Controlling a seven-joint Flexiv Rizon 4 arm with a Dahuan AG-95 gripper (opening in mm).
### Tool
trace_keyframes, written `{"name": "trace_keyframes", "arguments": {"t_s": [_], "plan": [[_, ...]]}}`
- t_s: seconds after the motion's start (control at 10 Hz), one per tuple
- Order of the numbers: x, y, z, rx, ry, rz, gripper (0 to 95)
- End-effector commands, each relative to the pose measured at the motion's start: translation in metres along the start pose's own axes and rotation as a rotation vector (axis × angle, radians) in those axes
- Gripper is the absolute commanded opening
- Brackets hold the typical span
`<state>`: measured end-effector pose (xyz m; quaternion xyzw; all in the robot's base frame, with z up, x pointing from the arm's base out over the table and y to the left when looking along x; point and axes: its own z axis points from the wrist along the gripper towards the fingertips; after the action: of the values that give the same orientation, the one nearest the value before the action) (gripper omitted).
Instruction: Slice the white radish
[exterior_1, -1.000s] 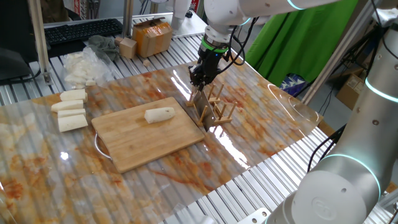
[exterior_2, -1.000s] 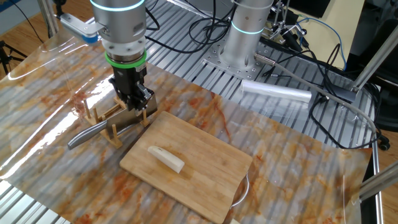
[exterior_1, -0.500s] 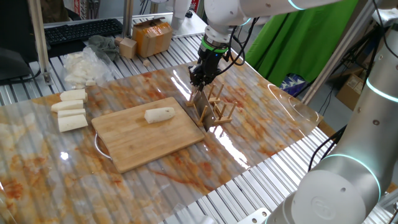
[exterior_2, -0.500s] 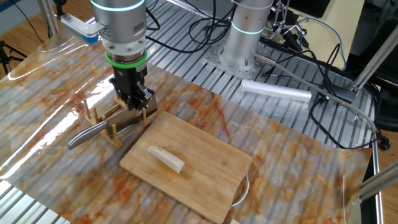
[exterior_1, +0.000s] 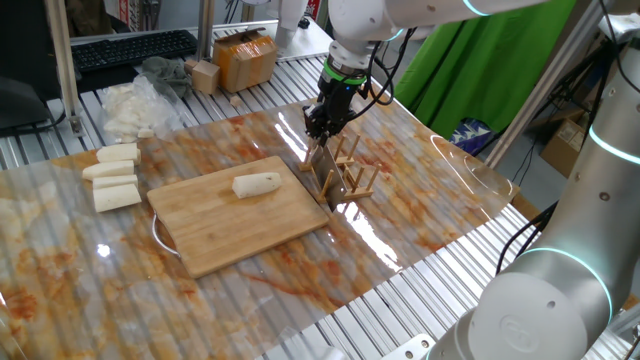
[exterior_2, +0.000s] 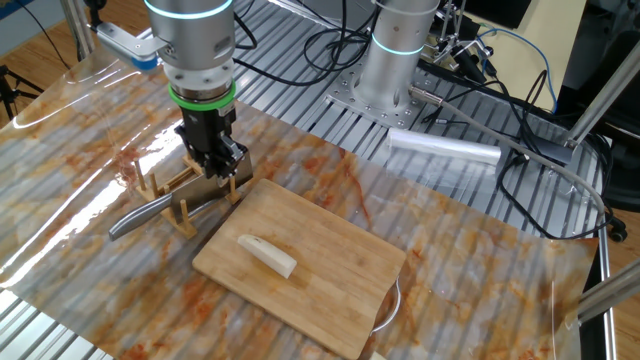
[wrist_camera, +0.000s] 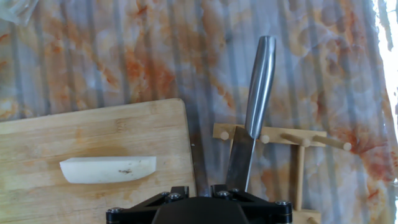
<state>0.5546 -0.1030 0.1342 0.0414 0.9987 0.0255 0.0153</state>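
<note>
A cut piece of white radish (exterior_1: 257, 184) (exterior_2: 267, 255) (wrist_camera: 107, 169) lies on its side in the middle of a wooden cutting board (exterior_1: 230, 225) (exterior_2: 330, 260) (wrist_camera: 93, 130). A knife (exterior_1: 322, 170) (exterior_2: 150, 213) (wrist_camera: 256, 87) rests in a small wooden rack (exterior_1: 355, 180) (exterior_2: 170, 185) (wrist_camera: 298, 140) beside the board. Its silver end points away from the board. My gripper (exterior_1: 320, 130) (exterior_2: 215, 165) (wrist_camera: 201, 190) is lowered onto the knife's dark end over the rack. The jaws stand narrow and look shut on that end. The contact itself is mostly hidden.
Three longer white radish blocks (exterior_1: 112, 175) lie on the table's left side, with a heap of white scraps (exterior_1: 125, 105) behind them. A cardboard box (exterior_1: 245, 58) and a keyboard (exterior_1: 135, 48) sit at the back. A silver cylinder (exterior_2: 445, 150) lies near my own arm's base (exterior_2: 395, 60).
</note>
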Motion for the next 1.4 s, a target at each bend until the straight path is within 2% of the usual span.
{"name": "trace_keyframes", "arguments": {"t_s": [0.1, 0.7, 0.8, 0.9, 1.4], "plan": [[0.000, 0.000, 0.000, 0.000, 0.000, 0.000, 19.0], [0.000, 0.000, 0.000, 0.000, 0.000, 0.000, 19.0], [-0.004, -0.023, 0.010, -0.010, 0.013, 0.006, 19.0], [-0.004, -0.023, 0.010, -0.010, 0.013, 0.006, 38.0], [-0.004, -0.024, 0.010, -0.010, 0.016, 0.008, 38.0]]}}
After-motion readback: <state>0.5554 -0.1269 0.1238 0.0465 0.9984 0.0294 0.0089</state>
